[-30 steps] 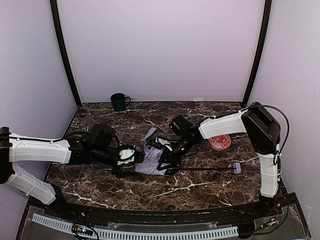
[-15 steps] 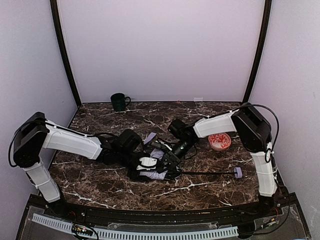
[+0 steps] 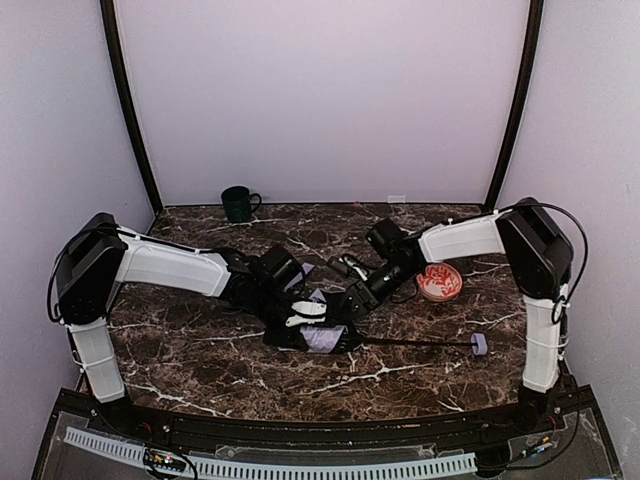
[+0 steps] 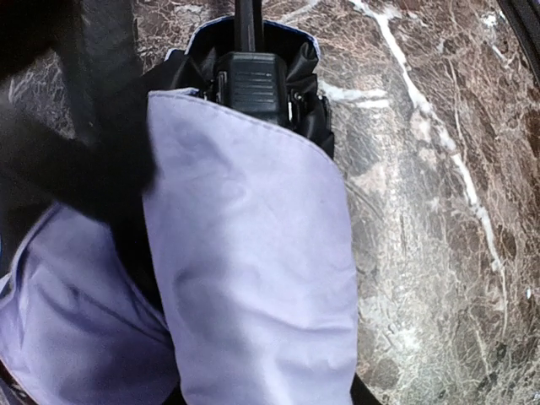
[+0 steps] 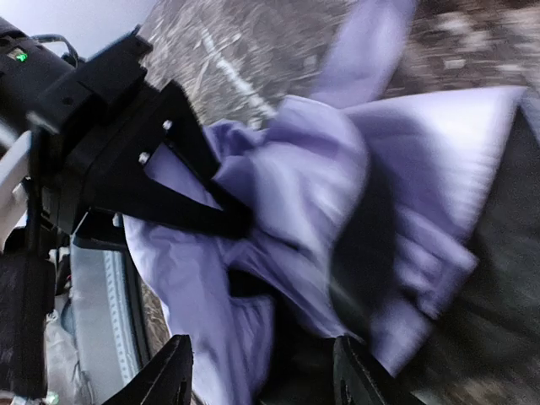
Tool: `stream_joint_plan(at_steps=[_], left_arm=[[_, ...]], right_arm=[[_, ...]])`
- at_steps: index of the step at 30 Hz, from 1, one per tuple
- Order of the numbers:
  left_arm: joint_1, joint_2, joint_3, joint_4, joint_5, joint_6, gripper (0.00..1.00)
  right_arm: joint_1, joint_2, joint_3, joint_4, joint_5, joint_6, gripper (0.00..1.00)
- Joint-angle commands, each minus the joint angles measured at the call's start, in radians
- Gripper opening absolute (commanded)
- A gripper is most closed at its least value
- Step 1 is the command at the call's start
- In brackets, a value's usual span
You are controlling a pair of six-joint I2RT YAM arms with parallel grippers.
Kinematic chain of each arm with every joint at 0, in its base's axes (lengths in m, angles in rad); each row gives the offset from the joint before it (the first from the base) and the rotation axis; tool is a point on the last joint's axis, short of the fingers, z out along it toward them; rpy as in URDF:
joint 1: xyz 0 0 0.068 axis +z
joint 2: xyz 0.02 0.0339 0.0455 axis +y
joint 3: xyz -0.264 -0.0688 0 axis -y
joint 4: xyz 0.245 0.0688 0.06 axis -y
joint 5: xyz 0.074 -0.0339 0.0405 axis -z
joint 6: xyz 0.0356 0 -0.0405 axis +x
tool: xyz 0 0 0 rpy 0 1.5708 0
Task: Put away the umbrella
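Marble tabletop (image 3: 200, 350) | step: seemingly gathering umbrella (image 3: 325, 337) canopy, shaft pointing 3 o'clock | left end effector (image 3: 292, 325): cannot tell | right end effector (image 5: 261, 371): standing spread | next: likely cinching folds

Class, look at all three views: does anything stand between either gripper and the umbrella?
Nothing visible does. The left gripper and right gripper are both right at the umbrella, against its bunched fabric; the mug stands far back and the bowl lies off to the right.
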Motion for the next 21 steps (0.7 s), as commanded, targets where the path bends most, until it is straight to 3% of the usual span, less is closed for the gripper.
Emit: stream_joint_plan(at_steps=[1,8,13,17,21], left_arm=[[0.043,0.085,0.02,-0.282,0.116,-0.08,0.12],[0.132,0.189,0.122,-0.394,0.265,-0.145,0.07],[0.159,0.255,0.178,-0.468,0.353,-0.16,0.07],[0.164,0.284,0.187,-0.496,0.373,-0.163,0.06],[0.17,0.307,0.193,-0.512,0.384,-0.166,0.06]], right_arm=[[-0.054,-0.151,-0.073,0.132,0.155,0.08,0.58],[-0.034,-0.424,-0.381,0.392,0.358,0.067,0.58],[0.146,-0.585,-0.566,0.55,0.585,-0.171,0.6],[0.322,-0.565,-0.629,0.701,0.802,-0.419,0.66],[0.385,-0.447,-0.554,0.731,0.914,-0.557,0.73]])
